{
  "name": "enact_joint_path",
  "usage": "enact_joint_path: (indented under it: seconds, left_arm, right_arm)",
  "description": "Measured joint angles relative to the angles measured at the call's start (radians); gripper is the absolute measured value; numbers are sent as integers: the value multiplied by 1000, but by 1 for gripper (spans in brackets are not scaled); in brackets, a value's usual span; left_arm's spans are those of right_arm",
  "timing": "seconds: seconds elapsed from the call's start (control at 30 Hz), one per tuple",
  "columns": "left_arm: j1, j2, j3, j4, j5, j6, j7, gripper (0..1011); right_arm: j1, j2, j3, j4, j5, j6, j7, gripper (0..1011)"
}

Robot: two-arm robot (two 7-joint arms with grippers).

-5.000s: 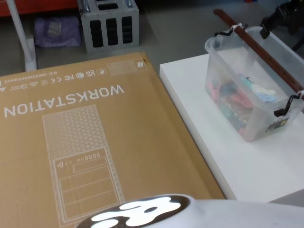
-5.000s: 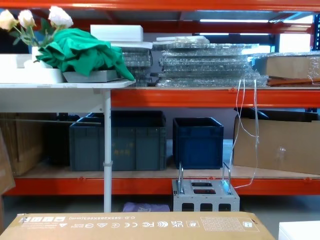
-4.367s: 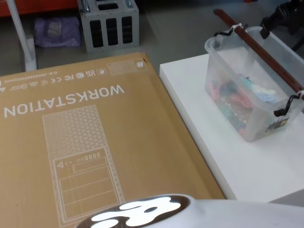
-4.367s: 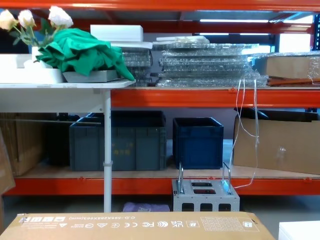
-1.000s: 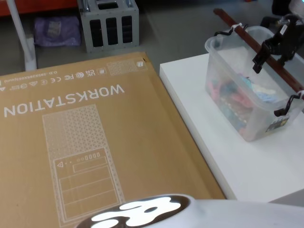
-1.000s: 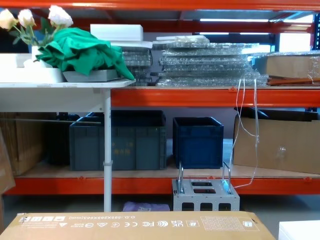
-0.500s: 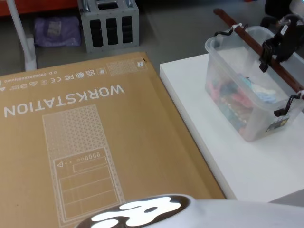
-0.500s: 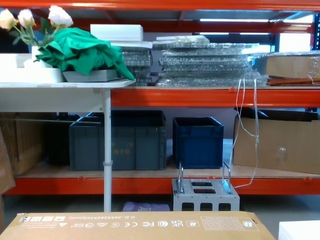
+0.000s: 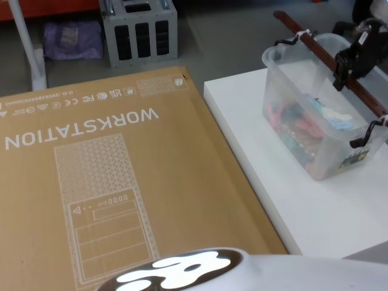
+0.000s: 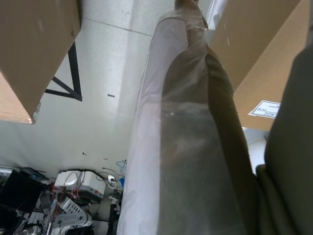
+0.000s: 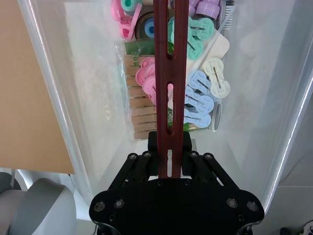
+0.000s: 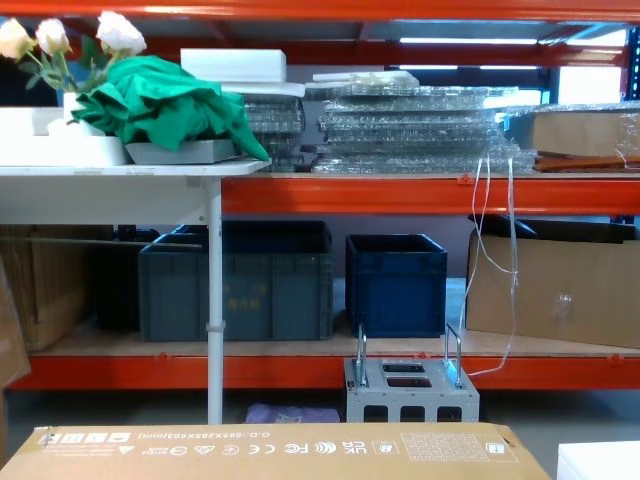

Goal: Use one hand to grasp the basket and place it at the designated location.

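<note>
Dark blocky right gripper sat upper right of the head view. Its fingers were clamped across the translucent whitish plastic basket's thin reddish-brown handle bar, near mid-length.

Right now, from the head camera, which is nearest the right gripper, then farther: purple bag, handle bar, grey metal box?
1. handle bar: clamped in the right gripper.
2. grey metal box: on the floor, leftward.
3. purple bag: floor, farther left.
</note>
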Motion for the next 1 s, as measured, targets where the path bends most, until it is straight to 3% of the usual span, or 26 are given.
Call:
enact_joint_path:
  seconds: [0.47, 0.73, 1.0]
  left_arm:
    - [0, 0, 0, 0, 0, 0, 0, 0]
    - [0, 0, 0, 0, 0, 0, 0, 0]
    - [0, 0, 0, 0, 0, 0, 0, 0]
  right_arm:
    - [-1, 1, 3, 0, 0, 1, -7, 235]
    - [15, 54, 44, -75, 13, 12, -27, 234]
    - [20, 65, 61, -94, 14, 12, -29, 234]
